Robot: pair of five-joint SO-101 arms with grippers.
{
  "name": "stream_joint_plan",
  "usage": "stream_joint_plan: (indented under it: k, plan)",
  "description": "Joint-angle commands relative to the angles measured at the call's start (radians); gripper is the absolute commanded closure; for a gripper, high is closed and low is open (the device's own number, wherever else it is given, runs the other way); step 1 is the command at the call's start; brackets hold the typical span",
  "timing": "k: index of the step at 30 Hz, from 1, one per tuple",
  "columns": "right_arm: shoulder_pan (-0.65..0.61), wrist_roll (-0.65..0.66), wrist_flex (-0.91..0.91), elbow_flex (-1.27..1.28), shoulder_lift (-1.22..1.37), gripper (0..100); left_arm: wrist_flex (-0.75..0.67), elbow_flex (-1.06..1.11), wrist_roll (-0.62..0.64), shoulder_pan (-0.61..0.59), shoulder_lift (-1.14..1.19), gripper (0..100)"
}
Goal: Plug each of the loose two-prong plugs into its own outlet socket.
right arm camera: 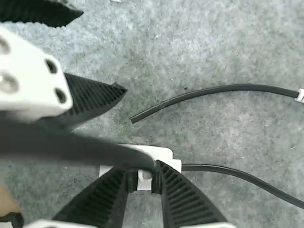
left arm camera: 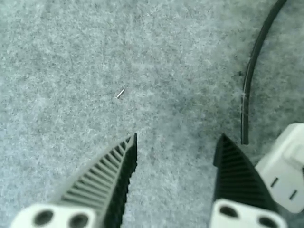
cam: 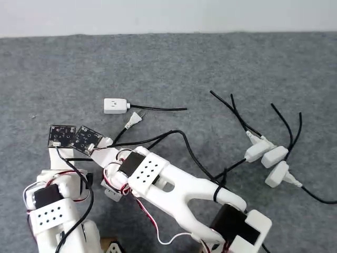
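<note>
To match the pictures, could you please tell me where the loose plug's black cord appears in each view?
High view: cord runs from the loose plug down to the white socket, left of centre.
Left wrist view: cord ends beside the socket, by the open left gripper.
Right wrist view: cord arcs beyond the right gripper, shut on a corded plug over the socket.
Shared landmark: the white socket at the cord's free end.

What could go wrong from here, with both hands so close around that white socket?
One: the open left hand sits right beside the socket under the plug pinched in the right hand, so a bump might knock it askew. Two: a cord ends right by the left hand. Closing there could snag it instead of the loose plug, which lies apart from both hands.
</note>
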Motion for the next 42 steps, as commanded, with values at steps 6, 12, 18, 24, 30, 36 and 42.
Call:
stream_joint_plan:
  k: [6, 12, 18, 24, 30, 36, 42]
  plan:
    - [0.007, -0.005, 0.041, 0.049, 0.050, 99.1, -0.032, -0.019, 0.009, -0.005, -0.009, 75]
    - [0.007, -0.061, 0.071, -0.020, 0.050, 89.0, -0.034, -0.021, 0.009, -0.008, -0.017, 75]
    - [-0.007, -0.261, 0.113, -0.137, 0.058, 70.5, -0.114, -0.048, 0.127, -0.152, -0.012, 75]
    - [-0.105, -0.336, 0.096, -0.135, 0.062, 70.2, -0.150, -0.068, 0.204, -0.229, -0.009, 75]
    - [-0.145, -0.338, -0.008, -0.101, 0.162, 70.2, -0.160, -0.067, 0.209, -0.229, -0.009, 75]
    - [-0.116, -0.334, 0.076, -0.198, 0.239, 70.2, -0.158, -0.067, 0.209, -0.229, -0.009, 75]
    - [-0.077, -0.284, 0.085, -0.238, 0.263, 70.8, -0.157, -0.065, 0.207, -0.227, -0.009, 75]
